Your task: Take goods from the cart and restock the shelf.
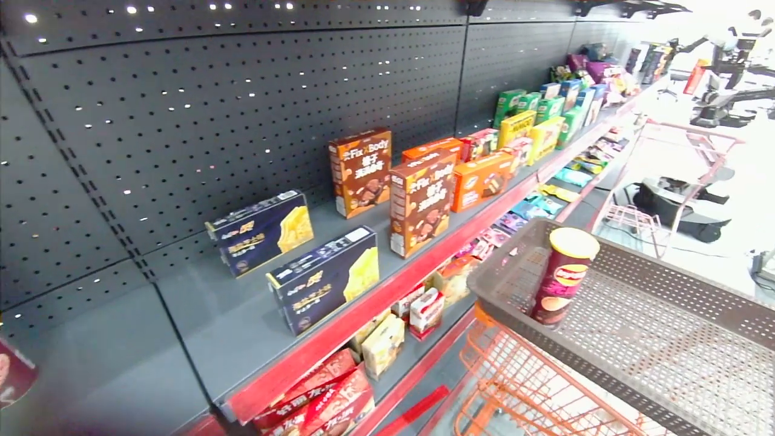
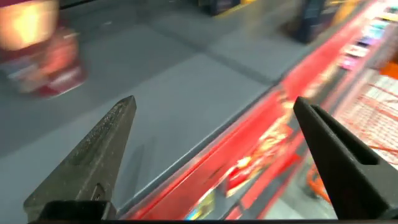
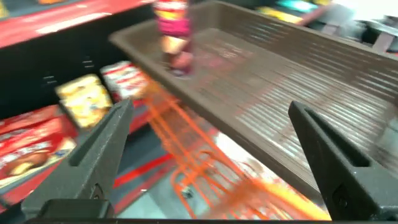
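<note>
A dark red chip can [image 1: 562,275] with a yellow lid stands upright in the brown perforated basket [image 1: 660,315] on top of the orange cart [image 1: 533,387]. In the right wrist view the can [image 3: 172,31] is blurred, standing at the basket's [image 3: 298,81] far left corner. My right gripper [image 3: 211,124] is open, empty, and hangs apart from the can over the cart's side. My left gripper [image 2: 214,124] is open and empty above the bare grey shelf [image 2: 155,93] near its red front edge. A red can-like pack [image 2: 43,59] stands on that shelf beyond the left gripper.
On the shelf [image 1: 242,315] stand two dark blue boxes [image 1: 324,278], brown boxes [image 1: 421,200] and orange boxes [image 1: 481,178]; its left end is bare. Lower shelves hold snack packs [image 1: 381,345]. A pink cart [image 1: 678,181] stands farther down the aisle.
</note>
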{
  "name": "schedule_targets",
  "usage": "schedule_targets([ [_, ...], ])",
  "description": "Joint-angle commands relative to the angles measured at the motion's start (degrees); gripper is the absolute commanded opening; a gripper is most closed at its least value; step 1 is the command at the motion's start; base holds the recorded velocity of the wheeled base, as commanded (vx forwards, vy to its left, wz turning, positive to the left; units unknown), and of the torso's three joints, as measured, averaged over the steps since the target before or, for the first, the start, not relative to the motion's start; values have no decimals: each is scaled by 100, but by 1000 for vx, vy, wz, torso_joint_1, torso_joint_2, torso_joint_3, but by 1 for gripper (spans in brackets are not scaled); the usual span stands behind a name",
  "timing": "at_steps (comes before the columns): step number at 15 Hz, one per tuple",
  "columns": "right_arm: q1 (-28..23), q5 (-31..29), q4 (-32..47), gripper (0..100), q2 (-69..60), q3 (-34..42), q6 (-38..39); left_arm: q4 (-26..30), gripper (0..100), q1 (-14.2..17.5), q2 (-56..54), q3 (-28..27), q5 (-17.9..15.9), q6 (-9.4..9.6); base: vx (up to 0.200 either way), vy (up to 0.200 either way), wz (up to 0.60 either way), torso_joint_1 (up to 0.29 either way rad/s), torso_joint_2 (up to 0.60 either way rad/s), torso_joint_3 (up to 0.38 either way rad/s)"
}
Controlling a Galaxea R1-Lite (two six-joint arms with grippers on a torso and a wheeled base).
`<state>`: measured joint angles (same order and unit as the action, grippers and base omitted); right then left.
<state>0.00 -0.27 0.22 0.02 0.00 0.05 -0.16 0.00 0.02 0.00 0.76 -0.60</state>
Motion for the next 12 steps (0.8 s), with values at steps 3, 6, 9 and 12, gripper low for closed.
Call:
schedule_targets([
  [3, 0, 0, -4, 100, -2, 0, 4, -2, 100, 0, 6, 0, 4, -2, 0, 0, 0, 0, 0, 0],
  [6, 0, -8, -4, 100, -2, 0, 4, -2, 100, 0, 6, 0, 4, -2, 0, 0, 0, 0, 0, 0],
  [9, 0, 0, 4, 100, -2, 0, 4, -2, 100, 0, 6, 0, 4, -2, 0, 0, 0, 75, -154, -98],
  [12, 0, 0, -4, 100, -2, 0, 4, -2, 100, 0, 6, 0, 4, -2, 0, 0, 0, 0, 0, 0],
])
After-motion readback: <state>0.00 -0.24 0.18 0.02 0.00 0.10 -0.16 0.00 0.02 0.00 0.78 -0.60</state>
